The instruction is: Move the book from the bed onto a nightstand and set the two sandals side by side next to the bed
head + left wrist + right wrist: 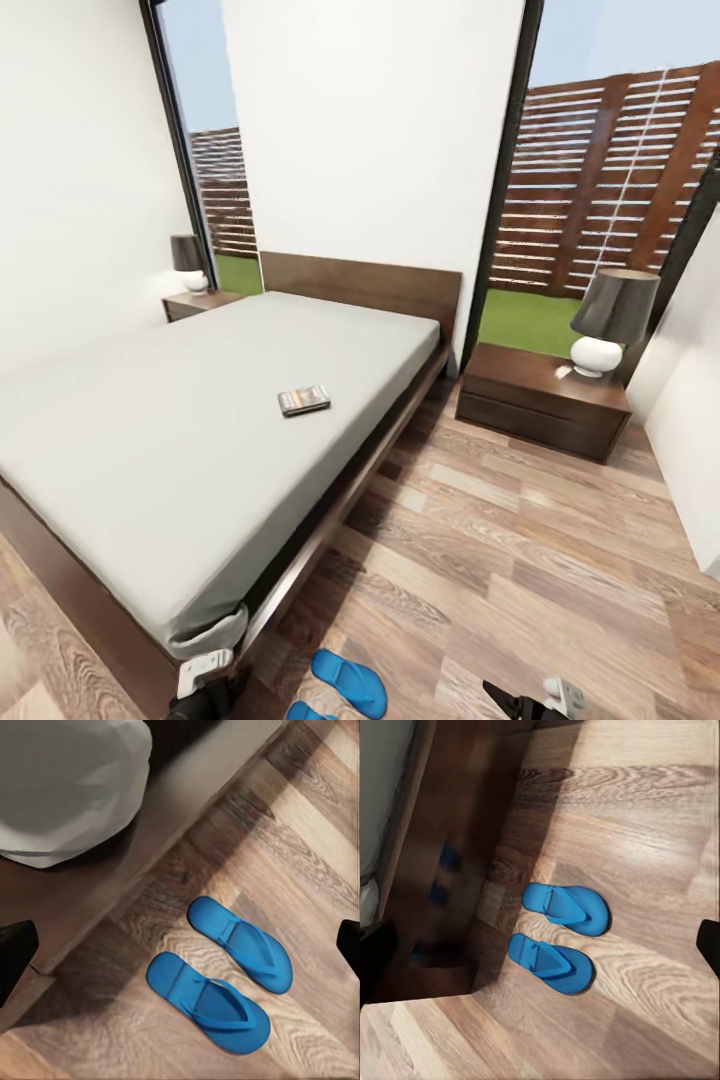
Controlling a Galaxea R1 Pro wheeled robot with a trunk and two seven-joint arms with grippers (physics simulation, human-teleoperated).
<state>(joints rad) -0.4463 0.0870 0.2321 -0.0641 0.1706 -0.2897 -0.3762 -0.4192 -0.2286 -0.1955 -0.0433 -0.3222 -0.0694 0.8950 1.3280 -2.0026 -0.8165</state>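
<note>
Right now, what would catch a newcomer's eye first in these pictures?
The pair of bright blue flat sandals lying side by side on the brown wood-plank floor, close to the bed's foot corner. Next, the thin dark paperback book lying alone on the large pale grey mattress.

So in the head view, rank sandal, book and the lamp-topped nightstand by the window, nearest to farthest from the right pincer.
1. Sandal, on the floor just left of the right pincer.
2. Book, on the bed, mid-mattress.
3. Nightstand, far right, by the window.
</note>
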